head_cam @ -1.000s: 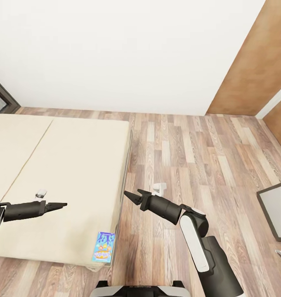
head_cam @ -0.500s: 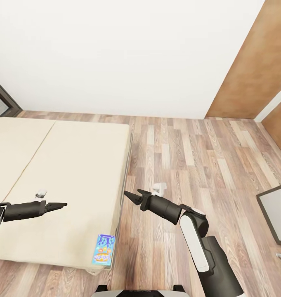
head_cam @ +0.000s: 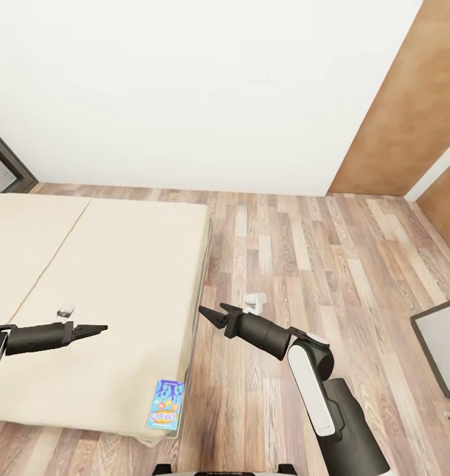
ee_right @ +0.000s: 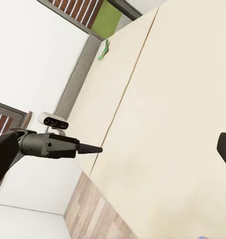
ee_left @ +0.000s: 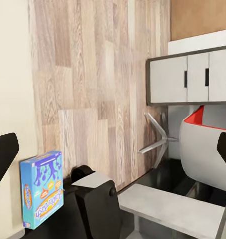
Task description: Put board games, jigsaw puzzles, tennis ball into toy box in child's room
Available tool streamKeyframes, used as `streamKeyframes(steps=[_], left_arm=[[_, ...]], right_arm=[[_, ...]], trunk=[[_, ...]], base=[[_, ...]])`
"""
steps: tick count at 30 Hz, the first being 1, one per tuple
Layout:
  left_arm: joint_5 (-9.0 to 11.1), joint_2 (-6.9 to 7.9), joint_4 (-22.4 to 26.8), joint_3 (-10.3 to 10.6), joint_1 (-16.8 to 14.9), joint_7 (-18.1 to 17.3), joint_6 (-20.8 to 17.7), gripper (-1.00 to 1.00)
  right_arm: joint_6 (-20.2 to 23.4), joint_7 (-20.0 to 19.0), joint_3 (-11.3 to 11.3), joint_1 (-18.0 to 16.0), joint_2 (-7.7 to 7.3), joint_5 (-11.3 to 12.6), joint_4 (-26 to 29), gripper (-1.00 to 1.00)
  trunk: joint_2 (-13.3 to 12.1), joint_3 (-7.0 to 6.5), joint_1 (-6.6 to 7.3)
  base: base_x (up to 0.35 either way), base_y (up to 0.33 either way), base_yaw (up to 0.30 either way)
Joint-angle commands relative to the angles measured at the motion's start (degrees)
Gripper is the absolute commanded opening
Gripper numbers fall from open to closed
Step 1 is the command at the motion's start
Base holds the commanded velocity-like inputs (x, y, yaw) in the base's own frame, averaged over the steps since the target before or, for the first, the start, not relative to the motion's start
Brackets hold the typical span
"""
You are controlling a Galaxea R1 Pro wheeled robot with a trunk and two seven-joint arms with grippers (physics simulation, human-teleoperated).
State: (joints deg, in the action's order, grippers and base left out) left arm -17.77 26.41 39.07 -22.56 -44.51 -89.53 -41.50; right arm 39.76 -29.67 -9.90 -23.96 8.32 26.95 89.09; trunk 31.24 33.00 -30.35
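My left end effector (head_cam: 100, 328) hangs over the bed (head_cam: 119, 264), the right end effector (head_cam: 207, 315) off its edge, both spread wide and empty. The blue board game (head_cam: 166, 404) sits right on the mattress corner, so I reckon a clumsy nudge could tip it onto the floor (head_cam: 304, 251).

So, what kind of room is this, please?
Probably a bedroom: a low wide bed with a plain beige mattress stands on a wood-plank floor beside a plain white wall, and a small blue board game box with colourful print lies on the bed's near corner.
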Motion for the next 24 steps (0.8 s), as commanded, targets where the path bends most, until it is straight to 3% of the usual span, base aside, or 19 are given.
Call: streamKeyframes(steps=[1,24], left_arm=[[-0.6,-0.04,0.0,-0.2,0.0,-0.5,-0.6,1.00],[-0.7,-0.04,0.0,-0.2,0.0,-0.5,-0.6,1.00]], right_arm=[[0.4,0.0,0.1,0.0,0.03,0.2,0.0,1.00],[0.4,0.0,0.1,0.0,0.03,0.1,0.0,1.00]], trunk=[[0.1,-0.04,-0.02],[0.1,-2.22,-0.02]], base=[[0.000,0.000,0.000],[0.000,0.000,0.000]])
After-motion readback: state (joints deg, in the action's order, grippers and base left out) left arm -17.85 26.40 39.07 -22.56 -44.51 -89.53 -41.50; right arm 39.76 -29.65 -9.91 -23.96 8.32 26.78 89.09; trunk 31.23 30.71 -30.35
